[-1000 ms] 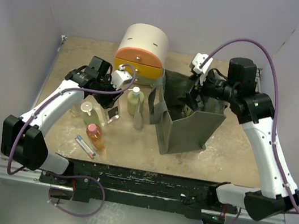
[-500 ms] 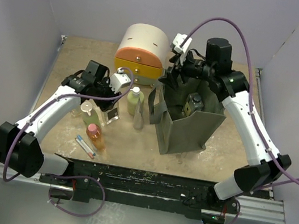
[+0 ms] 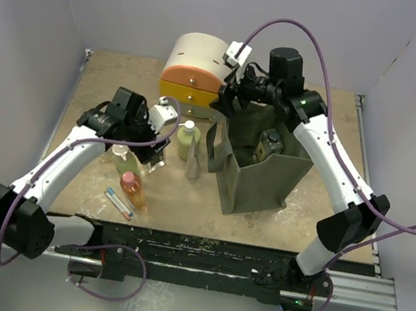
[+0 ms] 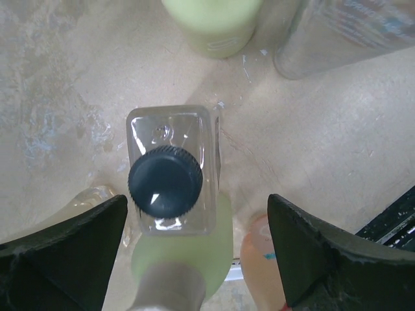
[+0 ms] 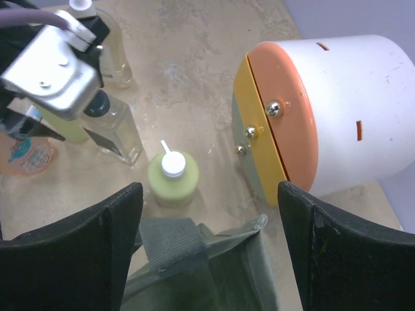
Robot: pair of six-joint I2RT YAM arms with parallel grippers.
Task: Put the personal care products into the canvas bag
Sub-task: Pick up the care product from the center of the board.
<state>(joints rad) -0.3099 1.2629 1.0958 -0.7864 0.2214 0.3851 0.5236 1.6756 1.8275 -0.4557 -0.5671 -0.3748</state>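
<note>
My left gripper (image 3: 154, 145) is open and points down over a clear square black-capped bottle (image 4: 170, 178), which stands between its fingers, apart from both. A green white-capped bottle (image 4: 185, 256) and an orange bottle (image 4: 266, 262) stand just in front of it. The pale green pump bottle (image 3: 186, 140) and the slim grey bottle (image 3: 193, 165) stand between them and the olive canvas bag (image 3: 267, 185). A second clear black-capped bottle (image 3: 269, 146) stands inside the bag. My right gripper (image 3: 227, 101) is open and empty above the bag's far left rim (image 5: 194, 259), with the pump bottle (image 5: 172, 178) below it.
The round cream, orange and yellow drawer unit (image 3: 198, 74) stands behind the bottles, close to my right gripper; it also shows in the right wrist view (image 5: 324, 116). A thin white tube (image 3: 118, 204) lies near the front edge. Another clear bottle (image 5: 110, 45) stands left of the group.
My right gripper has moved left above the bag. My left gripper has shifted slightly over the clear square bottle.
</note>
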